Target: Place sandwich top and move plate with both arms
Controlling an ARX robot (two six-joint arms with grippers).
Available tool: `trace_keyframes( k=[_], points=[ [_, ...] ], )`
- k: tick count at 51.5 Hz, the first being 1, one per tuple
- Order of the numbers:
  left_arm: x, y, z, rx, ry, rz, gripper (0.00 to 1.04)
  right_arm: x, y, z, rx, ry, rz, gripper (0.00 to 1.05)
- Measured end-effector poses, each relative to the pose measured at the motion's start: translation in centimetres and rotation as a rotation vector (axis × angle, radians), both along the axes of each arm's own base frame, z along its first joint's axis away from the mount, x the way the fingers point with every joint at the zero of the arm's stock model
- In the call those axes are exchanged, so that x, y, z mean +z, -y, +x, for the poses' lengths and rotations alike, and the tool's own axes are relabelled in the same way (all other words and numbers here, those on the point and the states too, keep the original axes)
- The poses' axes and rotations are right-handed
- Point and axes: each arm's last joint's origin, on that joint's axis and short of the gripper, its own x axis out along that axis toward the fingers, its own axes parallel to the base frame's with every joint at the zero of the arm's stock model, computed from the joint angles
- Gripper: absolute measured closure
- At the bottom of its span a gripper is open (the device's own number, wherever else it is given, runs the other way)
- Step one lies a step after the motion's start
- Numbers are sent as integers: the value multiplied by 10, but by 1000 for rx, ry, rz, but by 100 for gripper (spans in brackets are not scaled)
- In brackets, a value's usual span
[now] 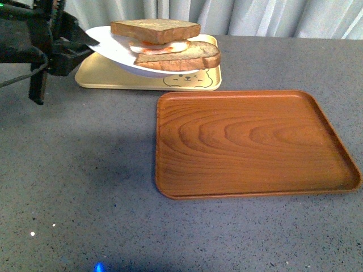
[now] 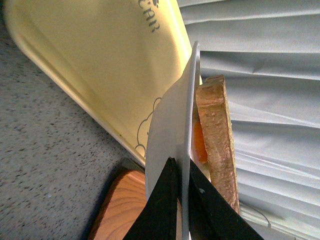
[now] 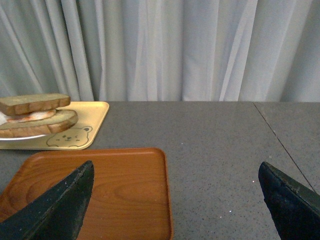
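Pale pleated curtains point(image 3: 200, 50) hang behind a grey speckled table point(image 1: 85, 187). At its far left, the black left tool point(image 2: 182, 200) is pressed onto the rim of the round white plate point(image 1: 113, 48), whose gripped edge sits raised over a pale yellow rectangular tray with a bear drawing point(image 1: 113, 76). On the plate, the thick squarish brown sandwich top point(image 1: 154, 29) lies on white and orange filling, over a thinner round-ended brown slice point(image 1: 181, 56). Just beside the yellow tray lies a brown wood-grain rectangular tray point(image 1: 255, 144). The right tool point(image 3: 175, 167) hangs near this tray, its fingers spread wide.
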Motion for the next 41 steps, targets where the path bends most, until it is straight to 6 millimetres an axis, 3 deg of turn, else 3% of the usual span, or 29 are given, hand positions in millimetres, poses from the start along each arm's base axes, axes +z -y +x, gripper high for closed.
trace_keyframes(
  k=[15, 25, 34, 41],
  points=[
    [-14, 26, 52, -26, -16, 12, 102, 0, 0, 0, 0, 0, 0, 9],
    [-25, 34, 75, -34, -29, 19, 102, 0, 0, 0, 0, 0, 0, 9],
    [-34, 41, 82, -55, -41, 21, 102, 0, 0, 0, 0, 0, 0, 9],
    [-34, 41, 82, -80, -22, 3, 82, 0, 0, 0, 0, 0, 0, 9]
  ],
)
